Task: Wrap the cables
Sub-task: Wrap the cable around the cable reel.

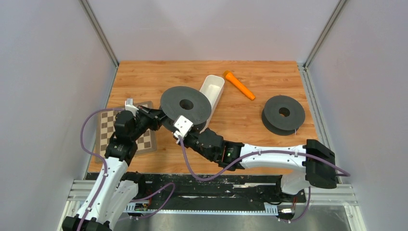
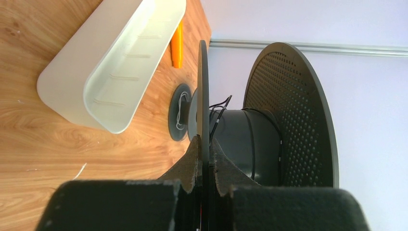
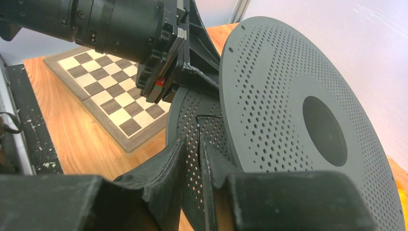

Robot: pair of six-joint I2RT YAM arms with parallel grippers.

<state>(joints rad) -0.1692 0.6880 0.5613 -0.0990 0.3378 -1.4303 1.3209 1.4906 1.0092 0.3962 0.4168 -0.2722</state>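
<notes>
My left gripper (image 1: 161, 117) (image 2: 204, 139) is shut on the thin flange of a black spool (image 1: 185, 106) (image 2: 204, 86) and holds it tilted above the table. The dark cable (image 2: 219, 113) is wound loosely on the spool's hub. My right gripper (image 1: 174, 126) (image 3: 192, 140) sits at the spool's near rim, closed to a narrow slit. The dark cable (image 3: 198, 130) runs straight from the spool into that slit, against the right finger. The whitish cable (image 2: 180, 110) lies on a second black spool (image 1: 284, 114) flat at the right.
A white tray (image 1: 211, 94) (image 2: 110, 67) lies behind the held spool. An orange tool (image 1: 239, 85) lies beyond it. A chessboard (image 1: 107, 126) (image 3: 106, 91) lies under the left arm. A short whitish strand (image 2: 79, 171) rests on the wood. Walls close in on both sides.
</notes>
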